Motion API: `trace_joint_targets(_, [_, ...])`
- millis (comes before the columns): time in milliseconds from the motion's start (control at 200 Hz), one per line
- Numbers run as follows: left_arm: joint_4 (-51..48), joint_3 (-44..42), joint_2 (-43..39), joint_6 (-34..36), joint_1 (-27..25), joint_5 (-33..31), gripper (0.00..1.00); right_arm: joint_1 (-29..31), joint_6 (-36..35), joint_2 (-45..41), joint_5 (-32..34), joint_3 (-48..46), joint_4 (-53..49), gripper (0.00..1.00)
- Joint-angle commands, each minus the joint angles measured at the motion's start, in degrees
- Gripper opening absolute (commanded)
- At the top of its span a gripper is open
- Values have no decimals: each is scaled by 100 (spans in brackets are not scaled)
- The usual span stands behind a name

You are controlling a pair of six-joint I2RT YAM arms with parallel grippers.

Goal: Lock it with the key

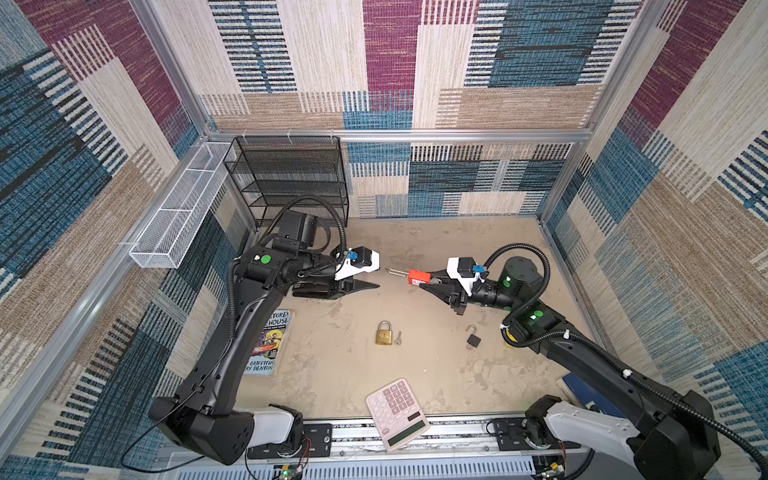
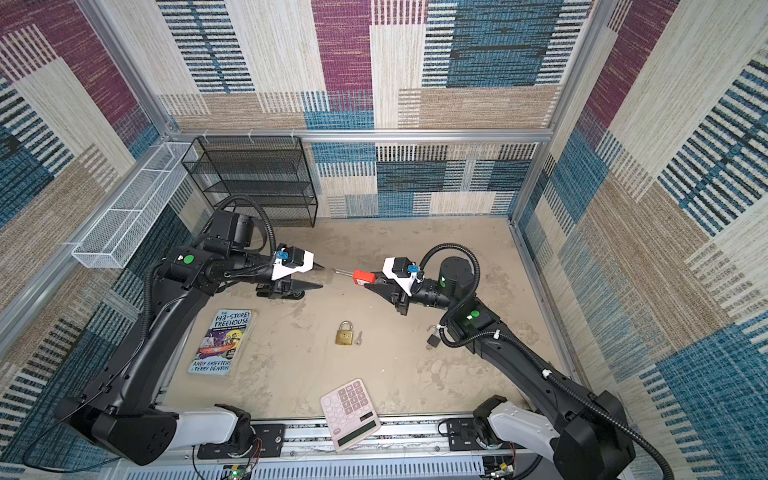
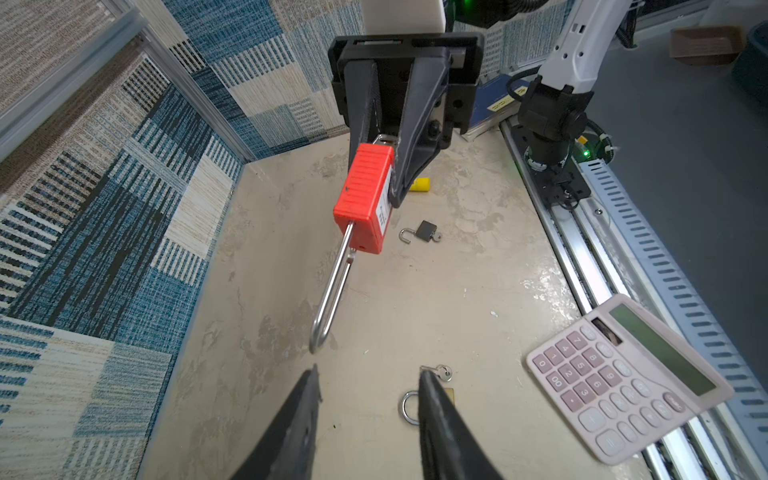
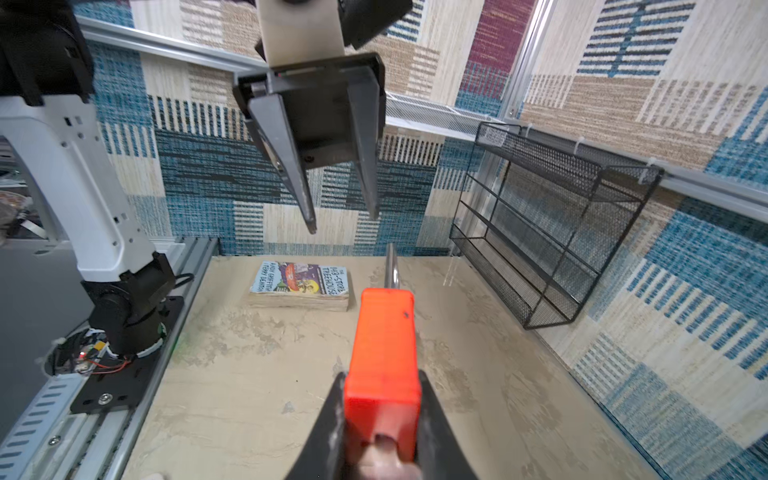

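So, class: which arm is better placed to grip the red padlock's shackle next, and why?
Left, probably. The right end effector is busy, shut on the red padlock. Its shackle points straight at the left end effector, which is open, empty and just short of the shackle's tip.

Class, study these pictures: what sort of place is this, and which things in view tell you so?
Probably a robot test cell. Left arm and right arm stand on a metal rail; patterned panels wall in the tabletop; the props are a jumble: red padlock, brass padlock, calculator, book.
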Motion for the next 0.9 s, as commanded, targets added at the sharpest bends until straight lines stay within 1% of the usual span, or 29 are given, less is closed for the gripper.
trace_joint_targets(0, [161,-47,-9,-302,55,355,34,-18,522,45,-534,80,568,9])
trace_joint_targets(155, [169,15,90,-389,82,386,30,-18,599,87,-665,153,571,9])
trace_joint_targets(316, [169,51,119,-370,84,396,29,-18,715,100,-812,196,619,9])
trace_joint_targets(586, [169,-10,127,-385,73,496,17,-18,854,243,-814,217,888,9])
trace_joint_targets(696, [174,-11,128,-385,74,488,10,-9,884,346,-874,274,952,9])
trace_joint_targets(897, [170,-11,119,-394,73,493,3,-9,864,456,-972,352,979,8])
